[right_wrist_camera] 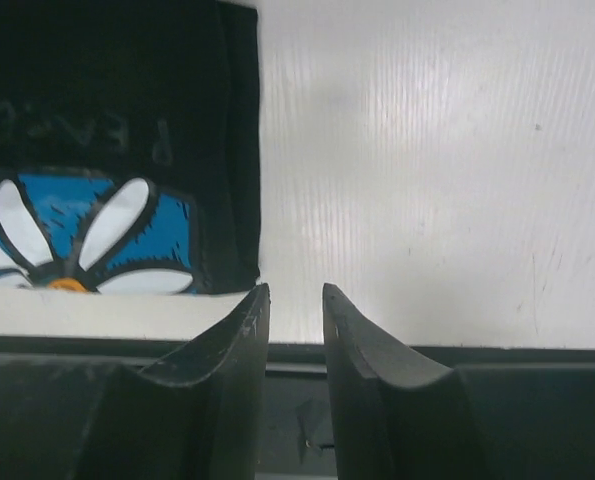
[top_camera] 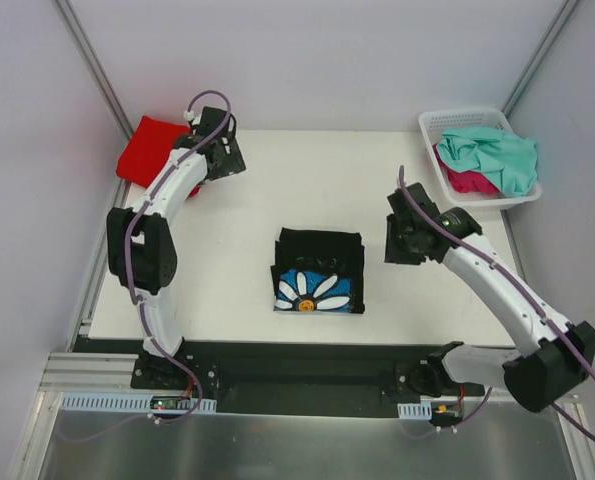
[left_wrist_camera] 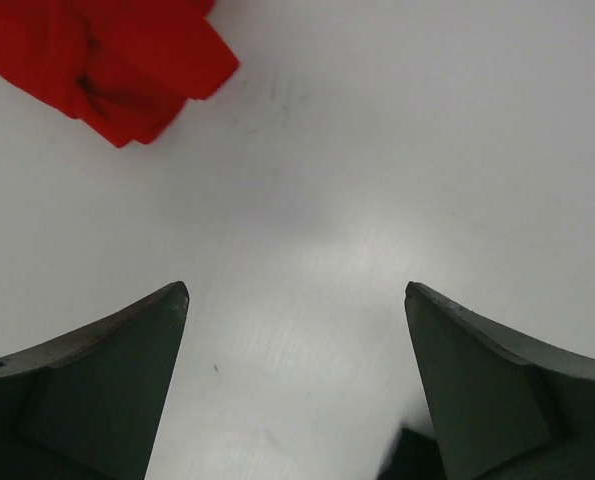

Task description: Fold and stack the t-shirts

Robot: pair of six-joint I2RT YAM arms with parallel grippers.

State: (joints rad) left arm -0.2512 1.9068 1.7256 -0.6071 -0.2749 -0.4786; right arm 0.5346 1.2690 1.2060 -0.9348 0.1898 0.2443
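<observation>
A white table (top_camera: 227, 290) stands between pale walls (top_camera: 307, 60), with metal posts (top_camera: 92, 60) in the far corners. The black shirt (top_camera: 319, 255) lies folded at its middle, daisy print up. The red shirt (top_camera: 147, 148) lies at the far left corner, partly covered by the left arm (top_camera: 177, 185). At the far right, a white basket (top_camera: 447, 118) holds the teal shirt (top_camera: 497, 155) over the pink shirt (top_camera: 467, 181), which is mostly hidden. The left gripper (left_wrist_camera: 297, 290) is spread wide over bare table, empty. The right gripper (right_wrist_camera: 295, 290) is parted by a narrow gap with nothing in it, near the black shirt's right edge. Lettering on the black shirt is too dim to read.
</observation>
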